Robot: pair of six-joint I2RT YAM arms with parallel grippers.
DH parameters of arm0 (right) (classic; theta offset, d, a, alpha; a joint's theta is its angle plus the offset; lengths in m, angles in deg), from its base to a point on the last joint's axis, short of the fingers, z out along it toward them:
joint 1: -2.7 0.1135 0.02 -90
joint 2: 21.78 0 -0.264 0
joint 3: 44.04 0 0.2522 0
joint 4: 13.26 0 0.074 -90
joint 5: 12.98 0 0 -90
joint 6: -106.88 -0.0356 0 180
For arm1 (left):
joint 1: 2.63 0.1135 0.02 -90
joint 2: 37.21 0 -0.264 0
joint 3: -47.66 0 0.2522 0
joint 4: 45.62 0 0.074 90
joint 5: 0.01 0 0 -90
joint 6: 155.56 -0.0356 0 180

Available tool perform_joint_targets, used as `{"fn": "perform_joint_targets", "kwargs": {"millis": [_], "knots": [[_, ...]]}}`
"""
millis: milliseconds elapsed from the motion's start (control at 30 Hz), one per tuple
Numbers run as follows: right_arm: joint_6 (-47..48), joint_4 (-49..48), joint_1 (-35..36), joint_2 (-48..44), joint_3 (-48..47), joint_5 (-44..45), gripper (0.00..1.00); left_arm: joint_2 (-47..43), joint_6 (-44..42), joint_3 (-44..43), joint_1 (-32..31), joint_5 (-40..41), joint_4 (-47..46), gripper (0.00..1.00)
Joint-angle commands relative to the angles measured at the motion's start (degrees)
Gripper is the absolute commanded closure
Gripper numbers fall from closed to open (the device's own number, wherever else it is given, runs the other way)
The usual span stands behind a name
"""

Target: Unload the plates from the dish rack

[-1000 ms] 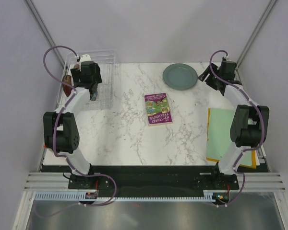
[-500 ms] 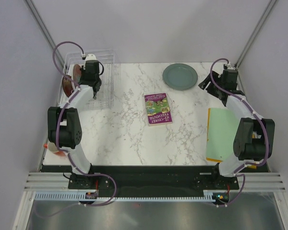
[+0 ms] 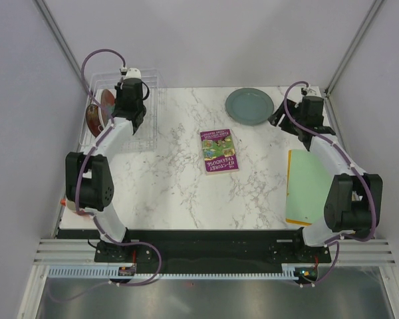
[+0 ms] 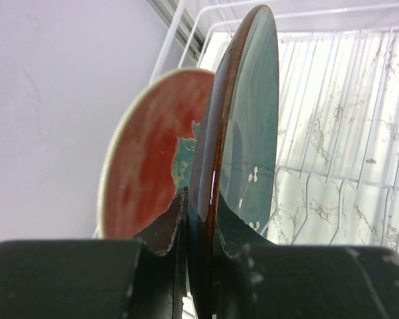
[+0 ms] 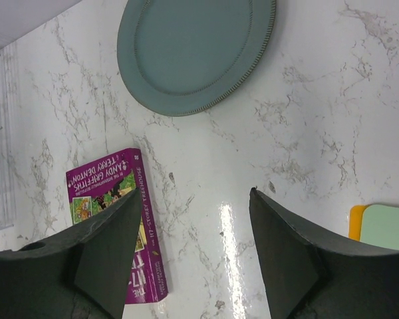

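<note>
Left hand (image 4: 201, 222) pinches the dark teal plate (image 4: 249, 126) by its near rim. The plate extends edge-on straight ahead, with the red plate (image 4: 153, 153) just left.

A white marbled surface (image 3: 179, 179) was seen, on which the clear dish rack (image 3: 153, 126) was set at the far left corner, a grey-green plate (image 3: 250, 106) was laid flat towards the far right, a purple book (image 3: 218, 151) was placed near the middle, and a green folder (image 3: 309, 186) was laid along the right edge.
</note>
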Motion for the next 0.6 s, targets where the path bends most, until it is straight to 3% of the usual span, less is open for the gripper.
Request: {"fn": "perform_joint_targets", "kwargs": {"millis": [0, 167, 267, 433, 567], "knots": [[1.43, 0.73, 2.05, -2.84, -0.92, 0.47, 0.27, -10.73, -1.76, -7.59, -1.71, 2.35, -7.45, 0.98], [1.78, 0.99, 5.12, -2.32, -4.69, -4.36, 0.23, -16.80, 9.05, -11.46, -2.50, -6.00, 9.50, 0.98], [2.40, 0.56, 8.64, -1.35, -7.06, -8.05, 0.22, -20.75, 17.83, -12.09, -2.50, -19.57, 15.75, 0.98], [-2.43, -6.20, 14.35, -0.64, -8.04, -14.47, 0.21, -27.17, 33.73, -2.97, -2.50, -37.10, 15.69, 0.98], [-5.24, -11.57, 16.90, 0.76, -8.92, -17.28, 0.16, -29.45, 41.66, 4.69, -2.50, -49.32, 8.32, 0.98]]}}
